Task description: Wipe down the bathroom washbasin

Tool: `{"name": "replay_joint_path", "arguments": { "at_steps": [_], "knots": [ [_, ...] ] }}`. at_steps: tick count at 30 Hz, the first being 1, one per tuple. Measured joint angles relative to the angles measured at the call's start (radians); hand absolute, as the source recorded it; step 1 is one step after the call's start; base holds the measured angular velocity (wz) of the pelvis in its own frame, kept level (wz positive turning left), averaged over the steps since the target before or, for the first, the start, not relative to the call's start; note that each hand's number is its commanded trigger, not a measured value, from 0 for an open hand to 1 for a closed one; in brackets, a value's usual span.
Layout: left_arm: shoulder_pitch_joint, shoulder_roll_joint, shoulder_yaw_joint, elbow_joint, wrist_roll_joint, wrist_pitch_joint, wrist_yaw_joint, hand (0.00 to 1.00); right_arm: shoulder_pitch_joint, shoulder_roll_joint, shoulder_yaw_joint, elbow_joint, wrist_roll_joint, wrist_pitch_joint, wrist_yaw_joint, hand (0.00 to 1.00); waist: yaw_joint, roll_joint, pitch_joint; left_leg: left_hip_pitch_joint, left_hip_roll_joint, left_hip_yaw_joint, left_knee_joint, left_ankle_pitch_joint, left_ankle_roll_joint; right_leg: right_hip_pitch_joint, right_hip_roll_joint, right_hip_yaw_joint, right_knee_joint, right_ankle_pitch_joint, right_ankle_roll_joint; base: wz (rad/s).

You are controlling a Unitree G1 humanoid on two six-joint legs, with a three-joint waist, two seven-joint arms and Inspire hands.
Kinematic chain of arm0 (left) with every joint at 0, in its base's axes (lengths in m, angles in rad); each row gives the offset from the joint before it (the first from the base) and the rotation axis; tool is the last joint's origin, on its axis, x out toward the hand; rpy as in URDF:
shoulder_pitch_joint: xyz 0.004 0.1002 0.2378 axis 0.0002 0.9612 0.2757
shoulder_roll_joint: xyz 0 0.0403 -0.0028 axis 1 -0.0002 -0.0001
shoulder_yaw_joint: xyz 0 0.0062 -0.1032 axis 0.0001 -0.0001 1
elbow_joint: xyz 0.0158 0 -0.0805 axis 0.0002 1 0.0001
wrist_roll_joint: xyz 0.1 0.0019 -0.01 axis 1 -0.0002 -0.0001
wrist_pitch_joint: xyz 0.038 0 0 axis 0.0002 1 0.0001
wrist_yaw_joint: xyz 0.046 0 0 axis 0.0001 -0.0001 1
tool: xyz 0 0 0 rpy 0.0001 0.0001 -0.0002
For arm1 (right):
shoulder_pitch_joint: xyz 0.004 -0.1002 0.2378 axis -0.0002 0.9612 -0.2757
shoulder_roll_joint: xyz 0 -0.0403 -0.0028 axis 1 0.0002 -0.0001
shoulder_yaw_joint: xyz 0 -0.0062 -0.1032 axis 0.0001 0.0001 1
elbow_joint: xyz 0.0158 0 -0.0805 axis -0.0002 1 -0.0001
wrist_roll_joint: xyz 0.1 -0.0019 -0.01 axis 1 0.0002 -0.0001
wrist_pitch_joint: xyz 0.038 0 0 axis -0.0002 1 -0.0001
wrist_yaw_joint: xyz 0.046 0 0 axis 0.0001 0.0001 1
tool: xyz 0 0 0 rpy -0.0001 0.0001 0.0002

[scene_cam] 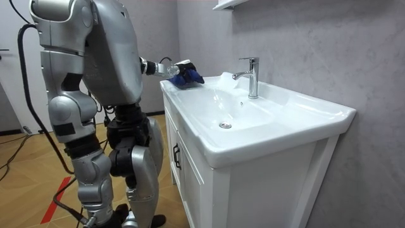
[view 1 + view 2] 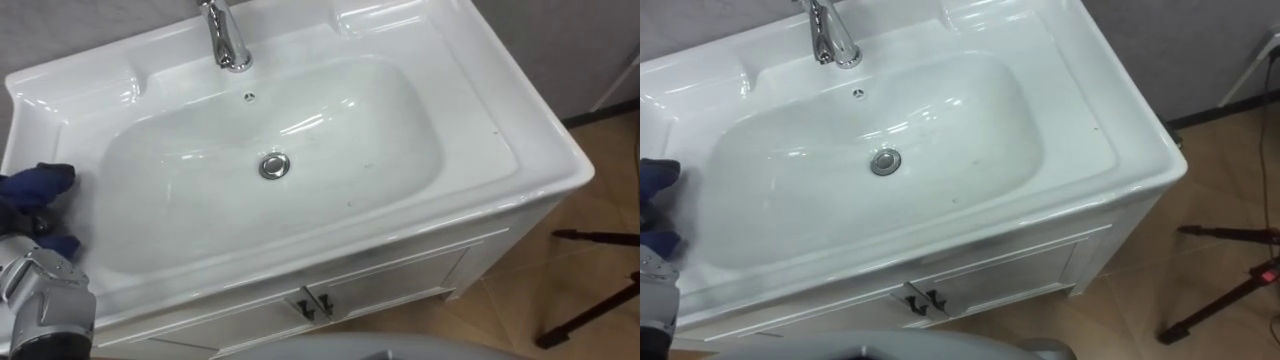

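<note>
A white basin (image 2: 480, 110) with a chrome faucet (image 2: 228, 40) at the back and a round drain (image 2: 275, 165) in the bowl's middle stands before me. My left hand (image 2: 38, 222) rests on the basin's left rim, its fingers closed in a bunched blue cloth (image 2: 35, 185). In the room view the left hand (image 1: 168, 69) reaches out over the far end of the basin, and the blue cloth (image 1: 188, 77) lies on the rim there. The bowl looks wet and glossy.
Below the basin is a white cabinet (image 2: 400, 285) with two small dark door handles (image 2: 312, 305). Black tripod legs (image 2: 600, 300) stand on the wooden floor to the right. I stand upright, close against the cabinet front. A grey wall runs behind the faucet.
</note>
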Motion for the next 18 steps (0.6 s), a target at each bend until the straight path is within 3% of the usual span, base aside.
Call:
{"name": "replay_joint_path", "arguments": {
  "at_steps": [18],
  "knots": [
    [-0.001, 0.0, 0.0, -0.001, 0.003, -0.002, -0.002, 0.0, 0.005, -0.004, 0.001, 0.004, 0.002, -0.001, 0.001, 0.0, -0.001, -0.003, 0.0026, 0.001, 0.0, 0.001, 0.0, 0.0, 0.0, 0.001, 0.0, 0.007, 0.0, 0.0, 0.0, 0.0]
  ]
}}
